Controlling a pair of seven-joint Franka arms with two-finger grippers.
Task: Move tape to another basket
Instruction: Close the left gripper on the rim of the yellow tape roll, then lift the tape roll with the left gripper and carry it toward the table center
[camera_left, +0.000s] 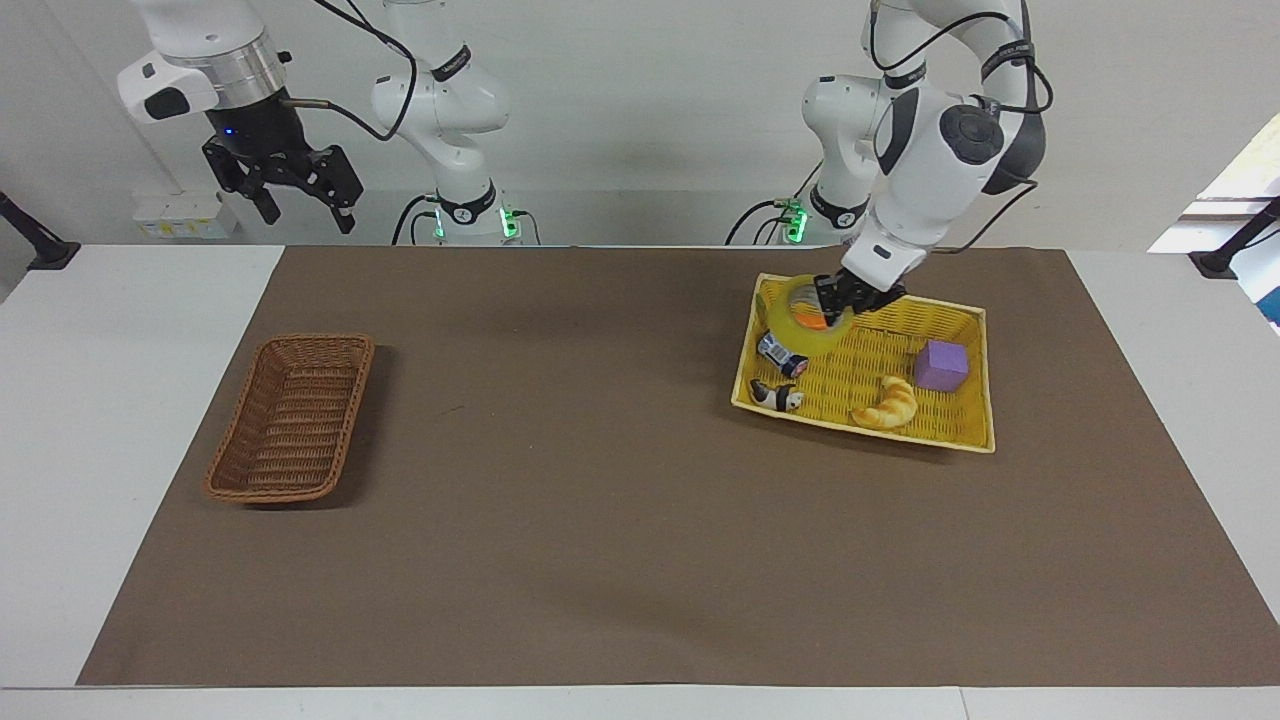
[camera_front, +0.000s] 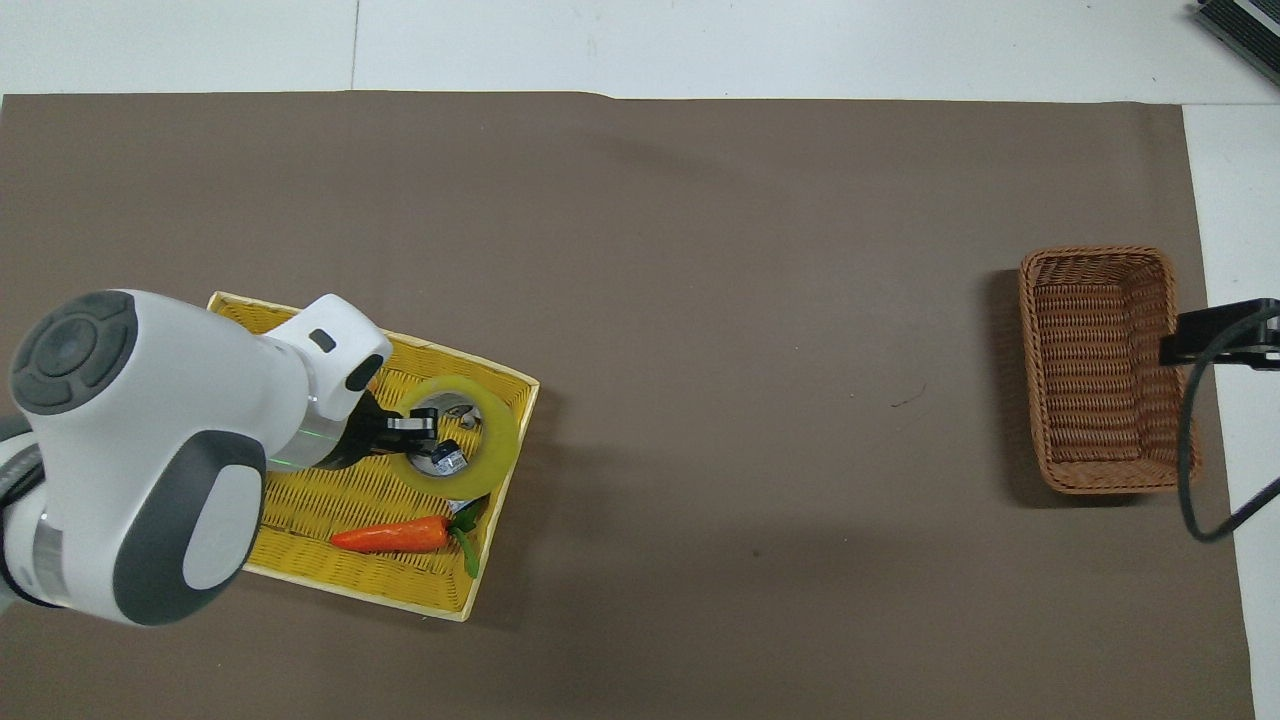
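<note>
The yellow translucent tape roll (camera_left: 800, 325) (camera_front: 495, 440) hangs in the air over the yellow basket (camera_left: 960, 425) (camera_front: 400, 590), above the end that points toward the right arm. My left gripper (camera_left: 838, 300) (camera_front: 418, 424) is shut on the tape's wall, one finger through its hole. The dark-brown wicker basket (camera_left: 292, 420) (camera_front: 1100, 370) stands empty at the right arm's end of the table. My right gripper (camera_left: 300, 205) waits raised and open near its base; only its tip (camera_front: 1215, 335) shows in the overhead view, over the wicker basket's edge.
In the yellow basket lie a carrot (camera_front: 395, 537), a small blue-labelled can (camera_left: 781, 354), a panda figure (camera_left: 776, 397), a croissant (camera_left: 887, 405) and a purple cube (camera_left: 941, 365). A brown mat (camera_left: 600, 480) covers the table between the two baskets.
</note>
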